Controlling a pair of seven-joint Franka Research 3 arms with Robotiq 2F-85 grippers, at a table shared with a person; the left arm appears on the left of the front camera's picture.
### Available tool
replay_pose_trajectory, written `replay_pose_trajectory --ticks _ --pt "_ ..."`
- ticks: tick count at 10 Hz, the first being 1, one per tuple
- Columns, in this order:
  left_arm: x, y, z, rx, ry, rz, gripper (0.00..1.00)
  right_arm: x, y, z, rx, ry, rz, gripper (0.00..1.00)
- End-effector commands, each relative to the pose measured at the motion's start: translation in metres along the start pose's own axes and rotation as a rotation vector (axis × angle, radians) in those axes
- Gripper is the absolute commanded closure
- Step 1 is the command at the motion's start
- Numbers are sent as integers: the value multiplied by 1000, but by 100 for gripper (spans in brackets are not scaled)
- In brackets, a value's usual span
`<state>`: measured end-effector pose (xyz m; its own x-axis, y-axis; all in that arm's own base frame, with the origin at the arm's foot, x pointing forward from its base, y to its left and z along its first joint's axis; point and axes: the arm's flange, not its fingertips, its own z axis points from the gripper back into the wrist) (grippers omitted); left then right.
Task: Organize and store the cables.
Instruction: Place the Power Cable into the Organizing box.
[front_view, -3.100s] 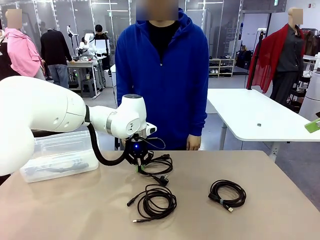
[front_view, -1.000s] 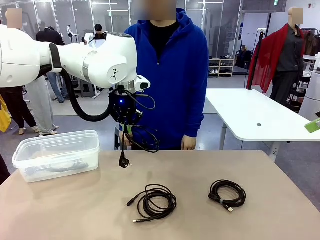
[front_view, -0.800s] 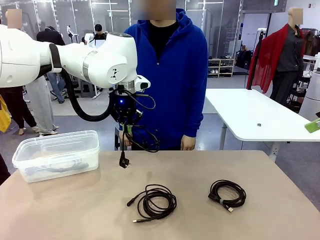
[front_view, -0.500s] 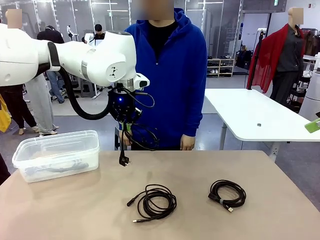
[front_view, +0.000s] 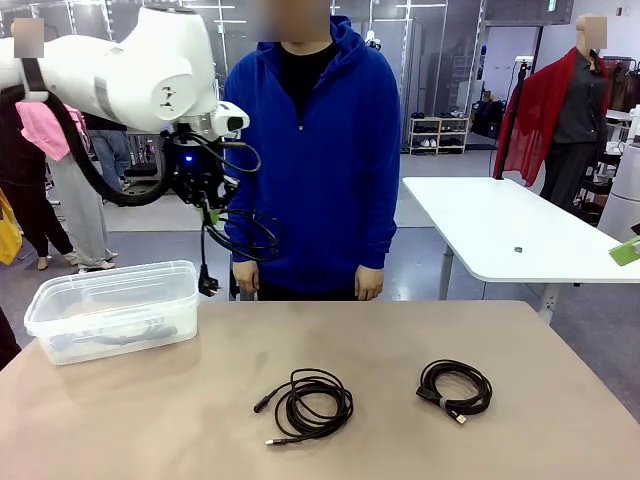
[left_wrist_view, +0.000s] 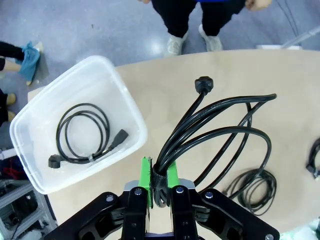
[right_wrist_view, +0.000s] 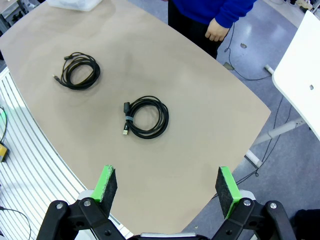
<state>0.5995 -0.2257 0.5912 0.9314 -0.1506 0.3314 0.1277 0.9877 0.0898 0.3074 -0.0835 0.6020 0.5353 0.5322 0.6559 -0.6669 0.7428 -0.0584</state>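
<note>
1. Front view: the left end effector (front_view: 207, 212) was raised above the far left part of the tabletop (front_view: 400, 335) and clenched on the held cable (front_view: 250, 235).
2. Left wrist view: the green pads (left_wrist_view: 145, 174) pinched the gathered strands of the held cable between them. The loops fanned out beyond the fingertips.
3. The plug (front_view: 208, 285) of the held cable hung below the coil on a straight run of cord. It was clear of the tabletop and just beside the right end of the clear plastic box (front_view: 100, 290).
4. The box stood open-topped on the left side of the tabletop. The boxed cable (left_wrist_view: 82, 132) lay coiled on its floor.
5. The middle cable (front_view: 305, 403) lay flat near the centre of the tabletop. The right cable (front_view: 455, 388) lay flat to its right, well apart from it.
6. Right wrist view: the right end effector (right_wrist_view: 166, 186) was released, its jaws wide apart with nothing between them. It was positioned high over the tabletop, with the middle cable and the right cable in view below it.
7. A person in a blue hooded top (front_view: 315, 150) stood at the far edge of the tabletop. Both hands hung at the person's sides, apart from every cable.
</note>
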Motion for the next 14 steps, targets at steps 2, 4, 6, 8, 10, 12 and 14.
replay_pose_trajectory --ticks 2,4,6,8,10,12,14 --pt "-37 68 -16 -59 -57 107 85 -1 -1 -1 6 -4 5 0" --pt "-53 114 -20 -93 -112 200 85 -1 -1 -1 6 -4 5 0" --pt "-66 147 -29 -102 -120 273 85 -1 -1 -1 6 -4 5 0" --pt "-77 167 -34 -135 -141 286 85 -1 -1 -1 6 -4 5 0" --pt "-84 191 -38 -124 -173 316 85 -1 -1 -1 6 -4 5 0" --pt "-90 212 -49 -112 -159 355 85 -1 -1 -1 6 -4 5 0" --pt "-98 227 -67 -112 -127 384 85 -1 -1 -1 6 -4 5 0"
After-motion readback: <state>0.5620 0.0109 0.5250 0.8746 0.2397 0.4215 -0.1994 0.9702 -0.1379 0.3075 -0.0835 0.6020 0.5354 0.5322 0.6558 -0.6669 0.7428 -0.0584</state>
